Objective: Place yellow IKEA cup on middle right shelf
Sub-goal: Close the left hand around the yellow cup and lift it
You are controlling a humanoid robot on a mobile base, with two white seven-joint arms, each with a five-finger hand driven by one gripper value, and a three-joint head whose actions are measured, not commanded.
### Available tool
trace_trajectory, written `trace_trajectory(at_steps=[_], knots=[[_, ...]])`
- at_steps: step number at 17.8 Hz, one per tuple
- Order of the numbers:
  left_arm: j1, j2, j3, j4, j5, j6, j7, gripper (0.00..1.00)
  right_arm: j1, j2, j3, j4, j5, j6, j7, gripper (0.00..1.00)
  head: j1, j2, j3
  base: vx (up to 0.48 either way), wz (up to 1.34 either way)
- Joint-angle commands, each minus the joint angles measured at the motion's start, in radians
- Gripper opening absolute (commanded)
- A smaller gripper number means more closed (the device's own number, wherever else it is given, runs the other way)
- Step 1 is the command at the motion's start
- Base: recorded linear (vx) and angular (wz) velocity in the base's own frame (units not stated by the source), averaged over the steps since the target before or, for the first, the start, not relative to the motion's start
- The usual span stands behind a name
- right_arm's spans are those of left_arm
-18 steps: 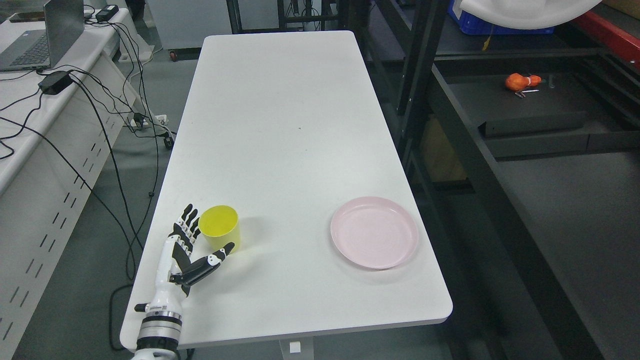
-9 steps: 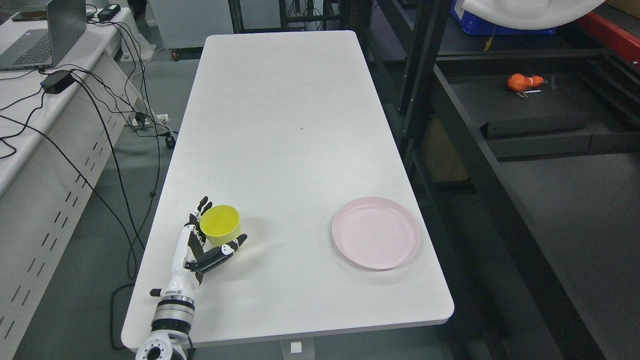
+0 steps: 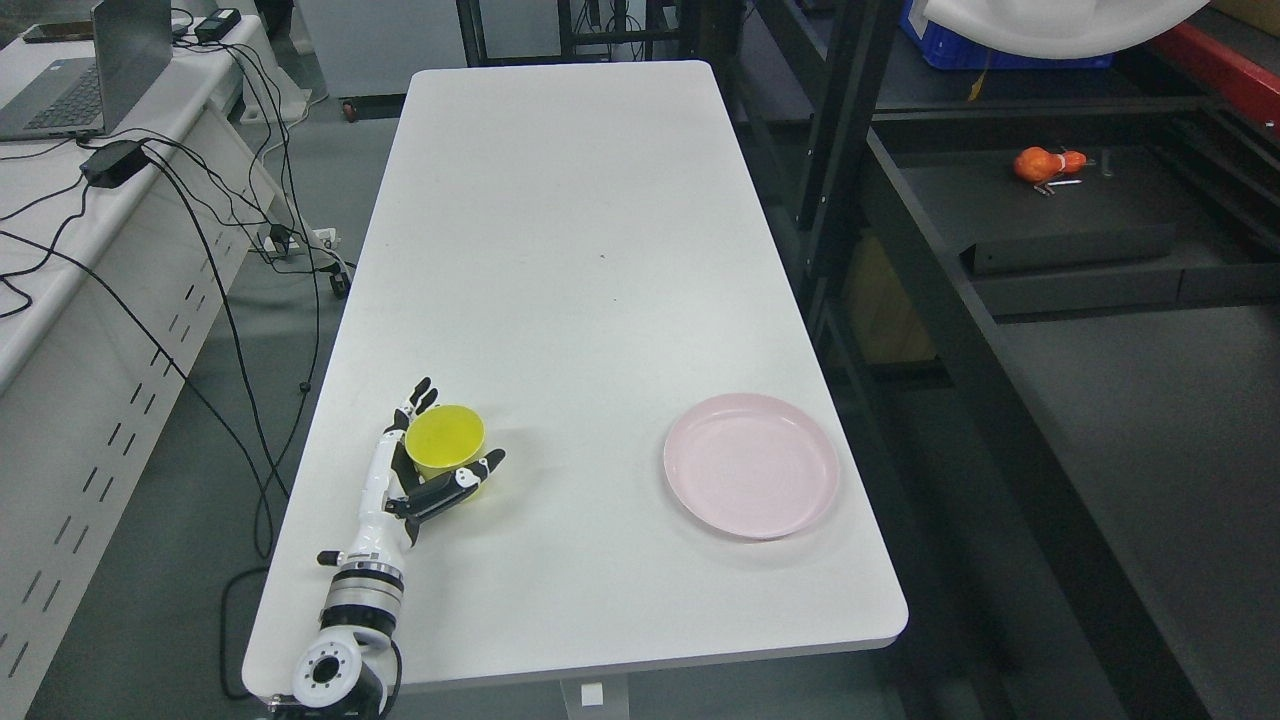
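The yellow cup (image 3: 441, 446) stands upright on the white table (image 3: 560, 220), near its front left corner. My left hand (image 3: 461, 424) reaches in from the lower left and sits around the cup, open. Its fingers (image 3: 421, 394) stretch along the cup's left side and the thumb (image 3: 470, 480) lies across the near side, close to or touching the wall. The cup rests on the table. The black shelf unit (image 3: 1060, 230) stands to the right of the table. My right arm is out of view.
A pink plate (image 3: 752, 465) lies on the table's front right. An orange object (image 3: 1042, 163) sits on the dark shelf board at the right. A black upright post (image 3: 830, 150) stands between table and shelf. A side desk with laptop (image 3: 90, 70) and cables is at the left.
My left hand has moved forward along the table. The cup now sits between its fingers and thumb, where before it stood just beyond them. The cup stays put.
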Motion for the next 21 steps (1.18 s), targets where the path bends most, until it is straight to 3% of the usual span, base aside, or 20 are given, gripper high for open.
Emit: trace_trajectory(at_steps=[1, 3, 5, 7, 16, 21], knots=[[-0.037, 0.018, -0.023, 0.127, 0.002, -0.003, -0.001, 0.79, 0.014, -0.017, 0.017, 0.000, -0.025, 0.001, -0.001, 0.99, 0.0000, 0.000, 0.000, 0.000, 0.00], [-0.033, 0.017, -0.005, 0.127, 0.007, -0.020, -0.001, 0.61, 0.014, -0.017, 0.017, 0.000, -0.025, 0.001, -0.001, 0.99, 0.0000, 0.000, 0.000, 0.000, 0.00], [-0.014, 0.017, 0.035, 0.134, 0.017, -0.138, -0.001, 0.22, 0.014, -0.017, 0.017, 0.000, -0.025, 0.001, -0.001, 0.99, 0.0000, 0.000, 0.000, 0.000, 0.00], [-0.006, 0.017, 0.043, 0.136, 0.036, -0.219, 0.001, 0.00, 0.014, -0.017, 0.017, 0.000, -0.025, 0.001, -0.001, 0.99, 0.0000, 0.000, 0.000, 0.000, 0.00], [0.064, 0.017, 0.026, -0.100, 0.043, -0.405, -0.019, 0.00, 0.014, -0.017, 0.017, 0.000, -0.025, 0.001, -0.001, 0.99, 0.0000, 0.000, 0.000, 0.000, 0.00], [0.112, 0.017, 0.008, -0.198, 0.043, -0.416, -0.019, 0.00, 0.014, -0.017, 0.017, 0.000, -0.025, 0.001, -0.001, 0.99, 0.0000, 0.000, 0.000, -0.010, 0.00]])
